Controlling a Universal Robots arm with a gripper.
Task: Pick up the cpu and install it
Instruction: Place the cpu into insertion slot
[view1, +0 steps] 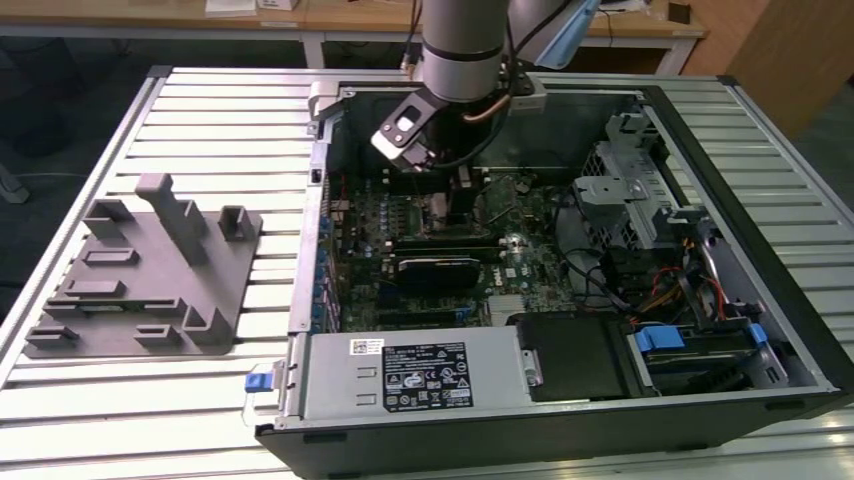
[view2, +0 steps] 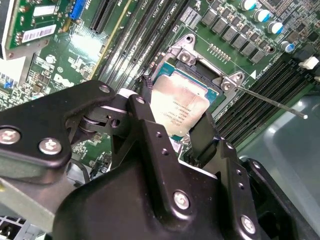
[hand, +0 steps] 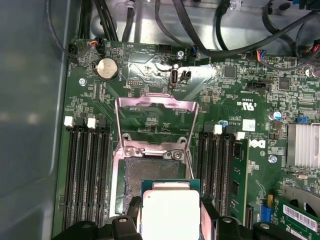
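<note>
Holding the small silver square cpu (view2: 180, 102) over the open dark socket frame (hand: 150, 175), the black gripper (view2: 175, 122) has its fingers clamped on two opposite edges.
The exterior view gives the slatted metal table (view1: 200, 400), wooden desks (view1: 360, 15) behind, the open black computer case (view1: 781, 260) and the grey moulded tray (view1: 147, 270) beside it. The wrist views give the green motherboard (hand: 235, 100) and the socket's upright metal load plate (hand: 155, 120).

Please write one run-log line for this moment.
phase: install | end effector: shut on the cpu | cpu: above open socket | socket lid: raised
</note>
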